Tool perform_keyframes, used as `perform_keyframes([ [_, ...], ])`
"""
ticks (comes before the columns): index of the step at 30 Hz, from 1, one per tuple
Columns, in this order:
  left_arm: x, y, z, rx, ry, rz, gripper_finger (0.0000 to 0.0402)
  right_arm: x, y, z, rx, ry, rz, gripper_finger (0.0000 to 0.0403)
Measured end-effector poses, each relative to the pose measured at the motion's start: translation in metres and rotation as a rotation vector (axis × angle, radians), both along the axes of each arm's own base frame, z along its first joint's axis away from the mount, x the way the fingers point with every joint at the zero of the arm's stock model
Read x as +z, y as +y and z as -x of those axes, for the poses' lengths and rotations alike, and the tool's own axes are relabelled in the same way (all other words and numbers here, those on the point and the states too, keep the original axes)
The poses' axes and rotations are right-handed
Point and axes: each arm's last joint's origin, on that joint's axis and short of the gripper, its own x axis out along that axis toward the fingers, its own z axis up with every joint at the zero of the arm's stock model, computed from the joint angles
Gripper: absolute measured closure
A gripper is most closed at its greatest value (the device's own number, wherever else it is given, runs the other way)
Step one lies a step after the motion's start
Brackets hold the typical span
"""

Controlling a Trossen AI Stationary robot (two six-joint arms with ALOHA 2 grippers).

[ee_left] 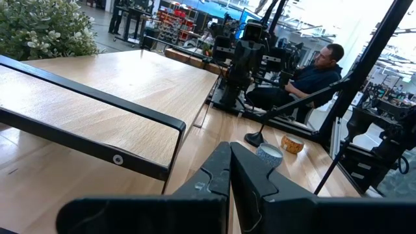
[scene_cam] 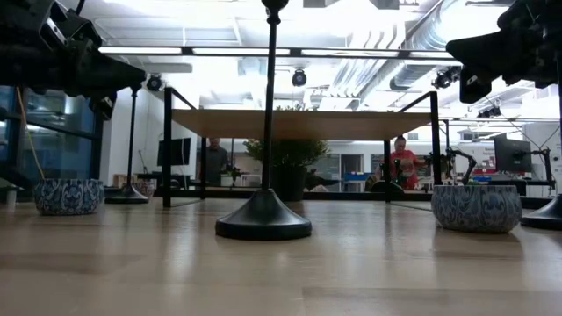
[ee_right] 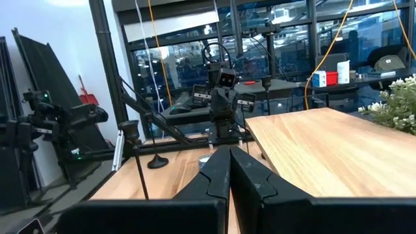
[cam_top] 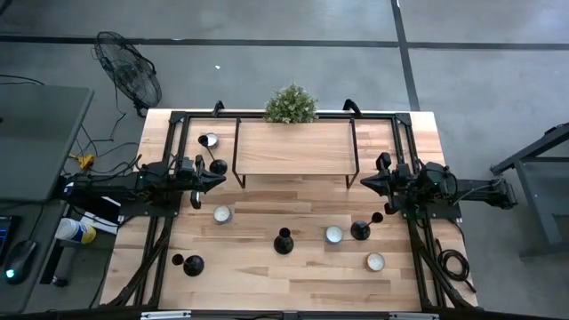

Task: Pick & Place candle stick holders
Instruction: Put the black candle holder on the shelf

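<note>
My left claw: left gripper point(cam_top: 219, 179) hangs above the table at the left end of the wooden shelf point(cam_top: 293, 147), fingers pressed together, pinching nothing, as my left wrist view shows.
My right claw: right gripper point(cam_top: 366, 181) hangs at the shelf's right end, facing the left one, fingers pressed together too, nothing between them.
The holders, all four: every one stands upright on the table, stem straight up, so the long axis is vertical and I must come at each from the side or from above the cup.
Back-left holder: back-left holder point(cam_top: 217, 165) stands just beside my left claw, towards the back, closest of all to any claw.
Front-left holder: front-left holder point(cam_top: 193, 265) sits near the front edge, well apart from my left claw, but plainly on its side.
Middle holder: middle holder point(cam_top: 283, 242) stands in front of the shelf, between my arms; in the low view its base point(scene_cam: 263, 221) and thin stem fill the centre.
Right holder: right holder point(cam_top: 360, 230) stands just in front of my right claw, with a white bowl point(cam_top: 333, 235) right beside it.
Who goes first: I judge left arm for the back-left holder, right arm for the right one.
Before any grab: both claws need spreading first.
</note>
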Motion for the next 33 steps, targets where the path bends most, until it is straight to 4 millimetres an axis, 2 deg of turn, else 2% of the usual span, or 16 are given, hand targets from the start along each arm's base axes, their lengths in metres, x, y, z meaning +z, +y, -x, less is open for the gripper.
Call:
perform_keyframes([
  [4, 0.0, 0.0, 0.0, 0.0, 0.0, 0.0, 0.04, 0.0, 0.0, 0.0, -0.001, -0.002, 0.004, 0.0402],
  [8, 0.0, 0.0, 0.0, 0.0, 0.0, 0.0, 0.04, 0.0, 0.001, 0.0, 0.052, 0.002, -0.121, 0.0402],
  [12, 0.0, 0.0, 0.0, 0.0, 0.0, 0.0, 0.04, 0.0, 0.002, 0.0, 0.085, 0.01, -0.173, 0.0402],
  [16, 0.0, 0.0, 0.0, 0.0, 0.0, 0.0, 0.04, 0.004, 0.0, 0.002, 0.02, 0.077, -0.264, 0.0402],
  [21, 0.0, 0.0, 0.0, 0.0, 0.0, 0.0, 0.04, 0.025, -0.004, 0.015, -0.15, 0.231, -0.302, 0.0402],
  [26, 0.0, 0.0, 0.0, -0.001, 0.0, 0.0, 0.04, 0.06, -0.008, 0.034, -0.315, 0.322, -0.341, 0.0402],
  [33, 0.0, 0.0, 0.0, 0.0, 0.0, 0.0, 0.04, 0.103, -0.008, 0.044, -0.391, 0.457, -0.571, 0.0402],
])
